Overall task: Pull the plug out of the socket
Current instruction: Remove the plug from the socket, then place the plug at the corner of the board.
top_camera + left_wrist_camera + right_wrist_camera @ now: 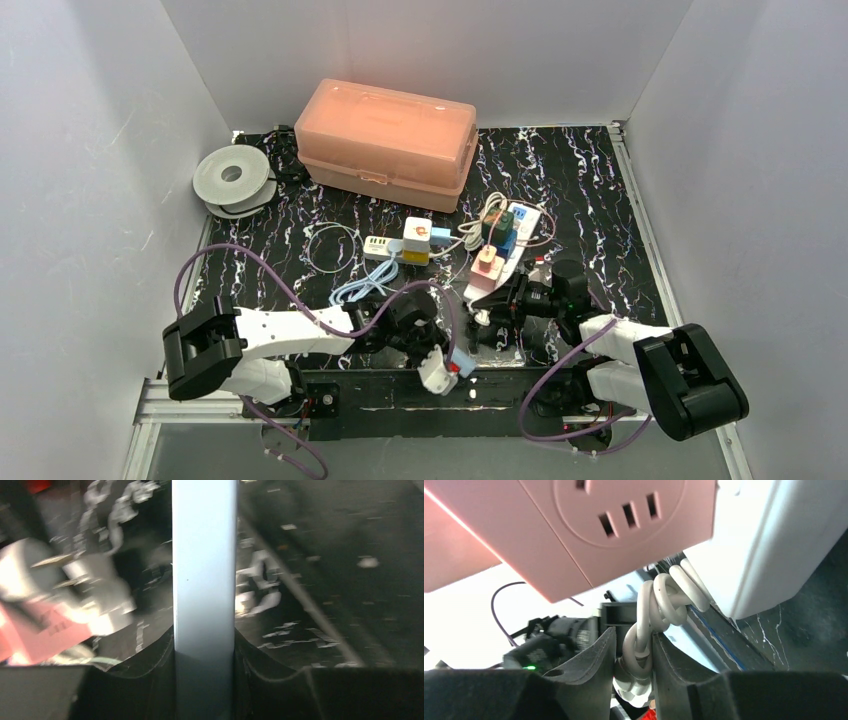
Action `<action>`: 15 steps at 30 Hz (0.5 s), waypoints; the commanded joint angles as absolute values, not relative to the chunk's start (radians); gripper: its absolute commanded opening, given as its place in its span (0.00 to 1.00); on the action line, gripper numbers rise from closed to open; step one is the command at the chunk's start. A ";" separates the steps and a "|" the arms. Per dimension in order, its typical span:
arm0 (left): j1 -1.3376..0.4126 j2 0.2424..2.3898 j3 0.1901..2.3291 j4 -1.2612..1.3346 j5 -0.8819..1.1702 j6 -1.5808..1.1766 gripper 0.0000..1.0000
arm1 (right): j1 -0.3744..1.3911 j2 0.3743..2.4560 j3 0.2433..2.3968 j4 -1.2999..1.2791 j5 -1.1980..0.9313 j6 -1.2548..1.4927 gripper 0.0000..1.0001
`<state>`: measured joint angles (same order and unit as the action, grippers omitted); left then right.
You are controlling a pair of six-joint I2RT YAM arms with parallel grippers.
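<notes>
Step in hand: extraction judged finished, or at its very end.

Left gripper (pixel 448 370): clamped on a pale bar (pixel 203 580) filling the whole gap between the fingers. Just left of that bar in the left wrist view, blurred: a white plug (pixel 92 587) with two bare metal prongs (pixel 47 560), seated in no socket. Bar and plug as one piece or two: cannot tell; judged one.

From above, held at the near edge of the worktop (pixel 600 200), about mid-width, well apart from the power strip (pixel 764 545) laid diagonally right of centre.

Right gripper (pixel 633 652): closed on the strip's white cord (pixel 659 600), twisted between the fingers, just below a pink socket cube (pixel 574 535). Judged to be bracing the strip against the pull.

Next move: calls for carrying the plug clear, setting it down on bare worktop, then easing both grips. Care needed not to drag the strip by its cord.
</notes>
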<state>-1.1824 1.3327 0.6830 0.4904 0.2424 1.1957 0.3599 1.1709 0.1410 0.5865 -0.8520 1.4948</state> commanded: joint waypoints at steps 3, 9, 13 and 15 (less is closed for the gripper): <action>-1.216 1.300 0.633 0.323 0.399 1.257 0.00 | 0.320 1.175 0.173 0.773 -0.865 1.543 0.01; -1.217 1.337 0.649 0.381 0.345 1.241 0.00 | 0.319 1.187 0.182 0.735 -0.871 1.516 0.01; -1.216 1.367 0.688 0.387 0.281 1.206 0.01 | 0.318 1.179 0.202 0.519 -0.864 1.373 0.01; -1.216 1.385 0.705 0.412 0.251 1.206 0.00 | 0.316 1.151 0.214 0.366 -0.838 1.282 0.01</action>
